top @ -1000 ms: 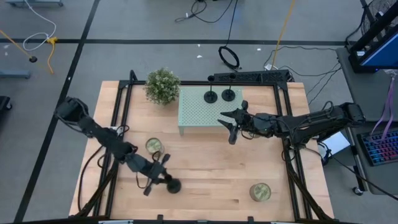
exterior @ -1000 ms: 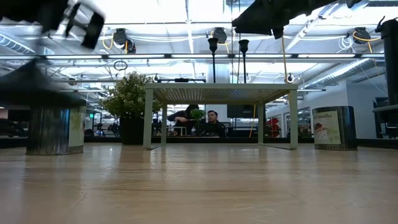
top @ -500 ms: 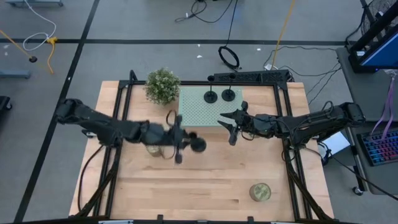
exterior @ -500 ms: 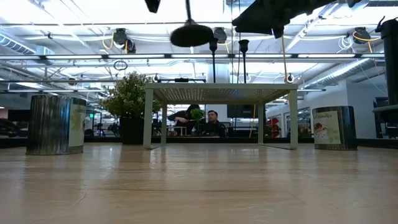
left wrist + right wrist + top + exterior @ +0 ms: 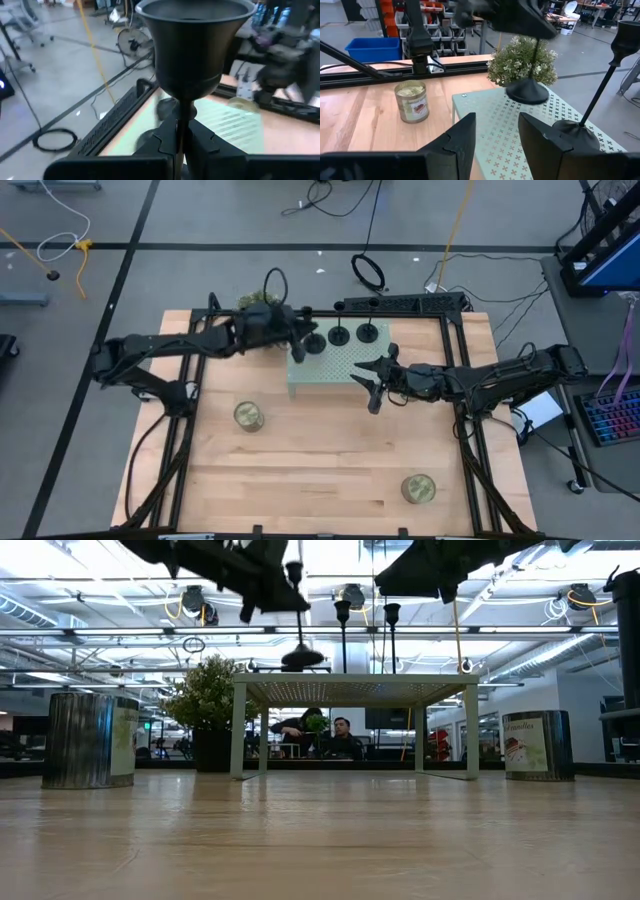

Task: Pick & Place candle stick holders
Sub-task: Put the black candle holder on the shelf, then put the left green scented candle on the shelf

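Your left gripper (image 5: 179, 137) has its fingers pinched on the holder's (image 5: 311, 343) thin stem; it's rigid, bottom-heavy, probably slick. Grip high. Right gripper (image 5: 495, 131) waits, fingers spread.

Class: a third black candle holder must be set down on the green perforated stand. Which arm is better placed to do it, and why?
Left. The left gripper already grips the candle holder by its stem over the stand; the right gripper hangs open and empty.

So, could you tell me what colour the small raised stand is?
Pale mint green stand, perforated with small crosses; clearest in the right wrist view.
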Controlling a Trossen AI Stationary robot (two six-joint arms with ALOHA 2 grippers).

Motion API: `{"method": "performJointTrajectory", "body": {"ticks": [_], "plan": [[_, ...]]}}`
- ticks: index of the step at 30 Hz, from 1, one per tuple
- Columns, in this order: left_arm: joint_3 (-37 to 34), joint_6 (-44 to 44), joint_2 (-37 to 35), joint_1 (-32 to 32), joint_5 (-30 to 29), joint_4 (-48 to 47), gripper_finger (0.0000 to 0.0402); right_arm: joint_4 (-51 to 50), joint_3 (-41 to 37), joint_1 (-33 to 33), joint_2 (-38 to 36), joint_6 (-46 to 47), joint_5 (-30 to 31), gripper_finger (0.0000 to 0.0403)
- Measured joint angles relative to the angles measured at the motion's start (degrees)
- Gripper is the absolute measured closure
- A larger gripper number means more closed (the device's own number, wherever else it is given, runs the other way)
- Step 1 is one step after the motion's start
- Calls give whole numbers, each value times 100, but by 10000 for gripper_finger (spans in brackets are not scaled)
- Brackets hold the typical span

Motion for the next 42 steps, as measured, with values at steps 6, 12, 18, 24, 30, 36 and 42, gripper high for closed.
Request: {"method": "performJointTrajectory", "body": {"ticks": [6, 12, 18, 24, 30, 36, 42], "plan": [[-4, -3, 323, 564, 158, -114, 388, -45, 0, 0, 0, 0, 0, 259], [-2, -11, 469, 668, 191, -127, 386, -163, 0, 0, 0, 0, 0, 259], [-2, -13, 469, 668, 175, -158, 364, -186, -2, 0, 0, 0, -1, 259], [-7, 29, 474, 663, 151, -233, 305, -186, -2, 0, 0, 0, 1, 259], [-2, 165, 106, 543, 13, -814, 260, -190, -4, 2, 0, 17, 0, 259], [-7, 215, -526, 268, -287, -1874, 233, -190, -4, 2, 0, 20, -2, 259], [-7, -383, -1259, -462, -256, -3637, 230, -195, -4, 2, 0, 40, -2, 259]]}}
